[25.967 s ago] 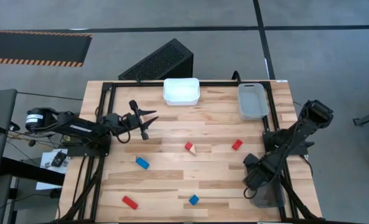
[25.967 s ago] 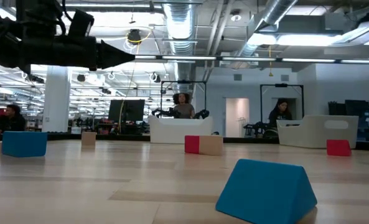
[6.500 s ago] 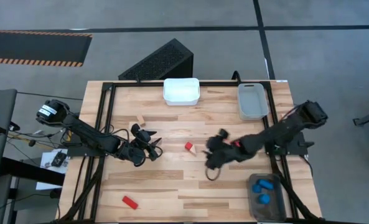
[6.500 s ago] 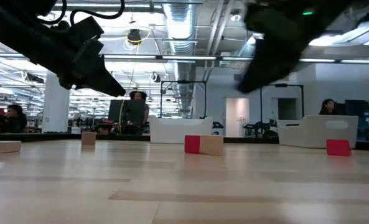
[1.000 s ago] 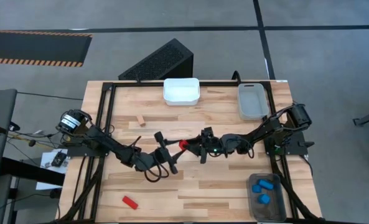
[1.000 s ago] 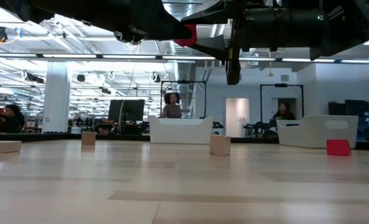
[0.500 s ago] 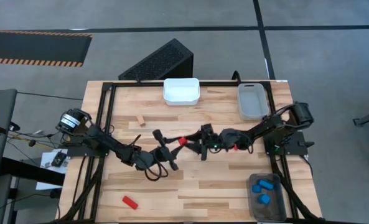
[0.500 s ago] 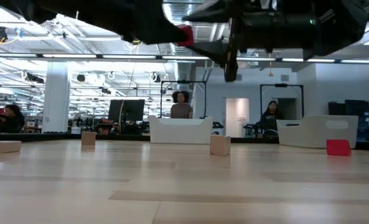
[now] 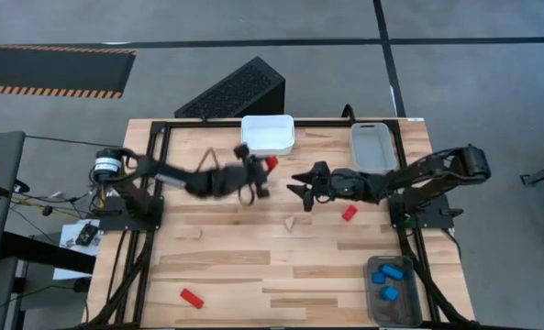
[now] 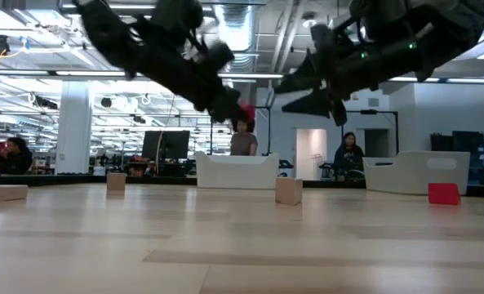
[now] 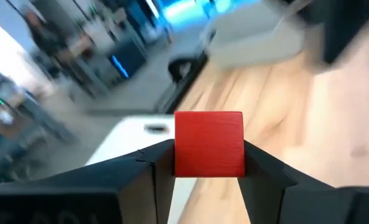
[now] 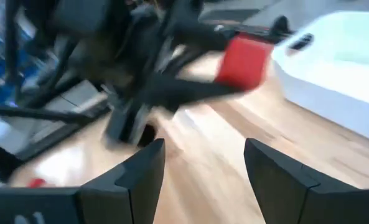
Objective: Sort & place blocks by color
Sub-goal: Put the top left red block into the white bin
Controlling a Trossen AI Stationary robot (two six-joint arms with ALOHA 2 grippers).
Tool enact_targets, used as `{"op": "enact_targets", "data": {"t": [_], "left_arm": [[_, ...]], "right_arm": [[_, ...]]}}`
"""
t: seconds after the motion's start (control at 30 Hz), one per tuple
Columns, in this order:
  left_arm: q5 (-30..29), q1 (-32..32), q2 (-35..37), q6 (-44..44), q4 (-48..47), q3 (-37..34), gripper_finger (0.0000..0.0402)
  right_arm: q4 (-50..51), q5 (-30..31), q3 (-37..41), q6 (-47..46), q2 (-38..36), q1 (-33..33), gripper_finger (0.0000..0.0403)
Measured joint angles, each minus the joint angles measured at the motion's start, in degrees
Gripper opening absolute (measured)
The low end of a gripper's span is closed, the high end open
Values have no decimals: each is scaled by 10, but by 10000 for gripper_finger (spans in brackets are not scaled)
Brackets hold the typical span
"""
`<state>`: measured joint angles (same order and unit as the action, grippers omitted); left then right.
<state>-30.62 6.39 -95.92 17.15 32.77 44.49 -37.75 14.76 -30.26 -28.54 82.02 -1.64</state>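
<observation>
A red cube block (image 9: 271, 163) hangs above the table just before the white bin (image 9: 268, 134), with my left gripper (image 9: 263, 171) shut on it. The left wrist view shows the cube (image 11: 209, 144) upright between the two fingers. My right gripper (image 9: 295, 191) stands open a little to the cube's right with nothing between its fingers; its wrist view looks at the cube (image 12: 244, 59) and the left gripper. On the table lie a red block (image 9: 349, 213), a pale wood piece (image 9: 290, 223), a wood bar (image 9: 191, 232) and a red bar (image 9: 191, 297). My left gripper pinches the red cube by two opposite side faces (image 11: 179, 149) between its two fingers (image 11: 152, 167). The fingers come nearly level from the table's left. The cube sits upright in the hold, lifted clear of the table, near the white bin's near edge.
A light grey bin (image 9: 372, 147) stands at the far right. A grey bin (image 9: 393, 291) at the near right holds blue blocks (image 9: 389, 274). A black metal frame (image 9: 161, 183) runs around the table. In the low view, people show in the room beyond.
The two grippers met at the red cube near the table's middle. My left gripper has since swung with the cube toward the far edge, up to the white bin. My right gripper no longer touches the cube and has gone toward the far edge, its arm drawn back to the right.
</observation>
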Motion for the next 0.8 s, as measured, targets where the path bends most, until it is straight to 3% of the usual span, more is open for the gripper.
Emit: {"op": "enact_targets", "data": {"t": [0.17,0.23,0.33,0.53,0.8], "left_arm": [[183,149,-13,-46,-228,121,134],[230,188,-33,-48,-334,185,133],[242,220,-71,-31,-456,280,133],[258,251,-141,-3,-593,412,133],[321,289,-176,19,-617,444,133]], "right_arm": [[19,1,0,35,17,-22,243],[20,1,0,53,17,-35,243],[31,1,0,73,17,-56,243],[51,-1,0,91,16,-88,243],[57,0,-1,93,16,-110,243]]}}
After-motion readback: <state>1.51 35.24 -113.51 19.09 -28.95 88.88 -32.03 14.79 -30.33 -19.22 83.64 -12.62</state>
